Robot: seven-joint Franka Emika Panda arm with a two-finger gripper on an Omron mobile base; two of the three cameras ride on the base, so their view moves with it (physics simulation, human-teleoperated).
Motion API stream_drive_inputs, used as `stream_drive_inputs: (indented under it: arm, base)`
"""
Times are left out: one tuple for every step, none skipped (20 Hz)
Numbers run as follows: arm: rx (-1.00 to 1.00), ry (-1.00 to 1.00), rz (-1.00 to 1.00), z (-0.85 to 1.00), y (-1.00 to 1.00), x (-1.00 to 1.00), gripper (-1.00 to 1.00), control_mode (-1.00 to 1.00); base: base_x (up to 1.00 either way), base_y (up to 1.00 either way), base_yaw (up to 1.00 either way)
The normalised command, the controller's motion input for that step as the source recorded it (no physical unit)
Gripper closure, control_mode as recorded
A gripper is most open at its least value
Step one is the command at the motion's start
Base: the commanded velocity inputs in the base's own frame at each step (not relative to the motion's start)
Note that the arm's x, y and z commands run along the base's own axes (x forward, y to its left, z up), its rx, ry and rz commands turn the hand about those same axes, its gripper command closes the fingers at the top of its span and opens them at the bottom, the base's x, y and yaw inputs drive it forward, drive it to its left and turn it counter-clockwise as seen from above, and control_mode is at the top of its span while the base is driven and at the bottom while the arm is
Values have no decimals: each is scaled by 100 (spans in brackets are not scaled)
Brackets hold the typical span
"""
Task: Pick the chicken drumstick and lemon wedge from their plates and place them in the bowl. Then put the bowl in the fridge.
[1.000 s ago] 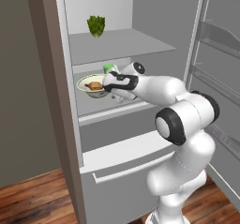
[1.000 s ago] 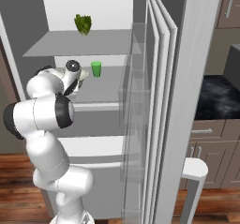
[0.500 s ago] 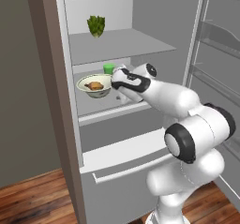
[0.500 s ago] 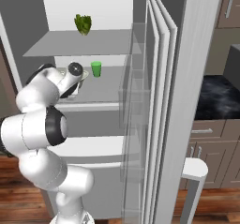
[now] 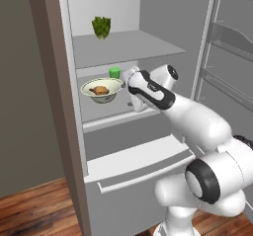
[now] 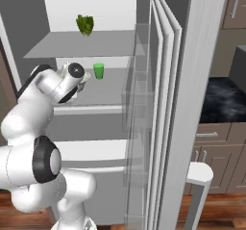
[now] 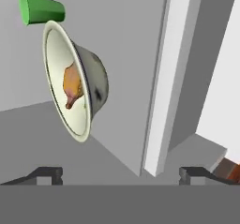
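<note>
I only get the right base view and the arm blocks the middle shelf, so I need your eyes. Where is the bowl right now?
Observer: The bowl sits upright on the fridge's middle shelf, toward the left.
Operator: Is anything in it?
Observer: The chicken drumstick lies inside; I cannot make out a lemon wedge.
Operator: Is the gripper holding the bowl?
Observer: No. In the hand view the gripper is open, its fingertips spread wide, apart from the bowl.
Operator: And the green cup?
Observer: The green cup stands behind the bowl, near its rim.
</note>
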Motion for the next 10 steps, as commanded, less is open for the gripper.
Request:
stream_drive_inputs:
  arm:
    - [0, 1, 5, 30, 0, -66, -100, -100]
    - [0, 1, 5, 31, 0, -67, -100, -100]
    - [0, 1, 6, 32, -1, -67, -100, -100]
    - [0, 1, 8, 34, -3, -67, -100, -100]
    - [0, 0, 8, 35, -4, -69, -100, -100]
    - [0, 0, 8, 33, -8, -71, -100, -100]
    - [-3, 0, 8, 34, -10, -72, -100, -100]
    - [-7, 0, 8, 34, -9, -71, -100, -100]
    - [-9, 0, 8, 34, -10, -72, -100, -100]
    - [-11, 0, 9, 34, -12, -73, -100, -100]
  base:
    - [0, 0, 0]
    - [0, 0, 0]
    - [0, 0, 0]
    - [0, 0, 0]
    - [0, 0, 0]
    - [0, 0, 0]
    - [0, 0, 0]
    - [0, 0, 0]
    - [0, 0, 0]
    - [0, 0, 0]
